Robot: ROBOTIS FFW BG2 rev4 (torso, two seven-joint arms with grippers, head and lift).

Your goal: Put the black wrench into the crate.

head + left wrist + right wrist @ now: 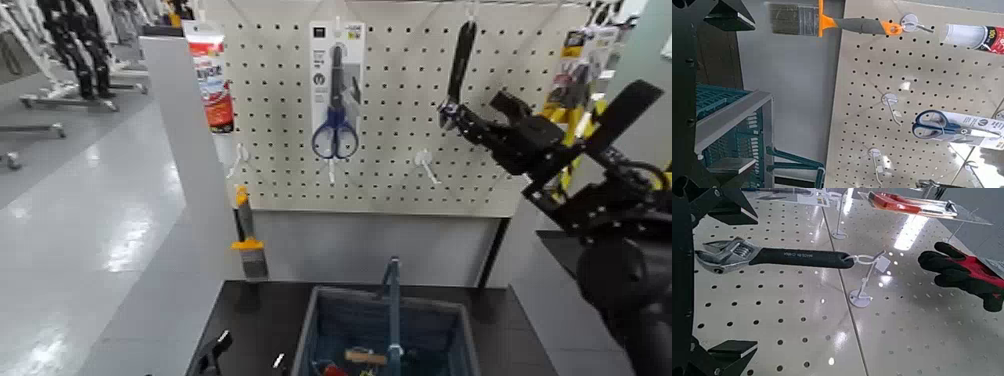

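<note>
Right pincer [462, 118], raised at white pegboard [400, 150], fingers spread, gripping nothing; slim black wrench with silvery jaw head [460, 65] hangs on its hook, long axis vertical, head lowest, between the fingers. Slatted blue-grey crate [320, 320] sits below the pegboard. Left pincer [212, 355] low beside the crate, state unreadable.

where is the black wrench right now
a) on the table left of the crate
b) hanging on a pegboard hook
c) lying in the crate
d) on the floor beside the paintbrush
b: the black wrench hangs from a hook on the pegboard, with the right gripper up at its lower end and the crate below.
</note>
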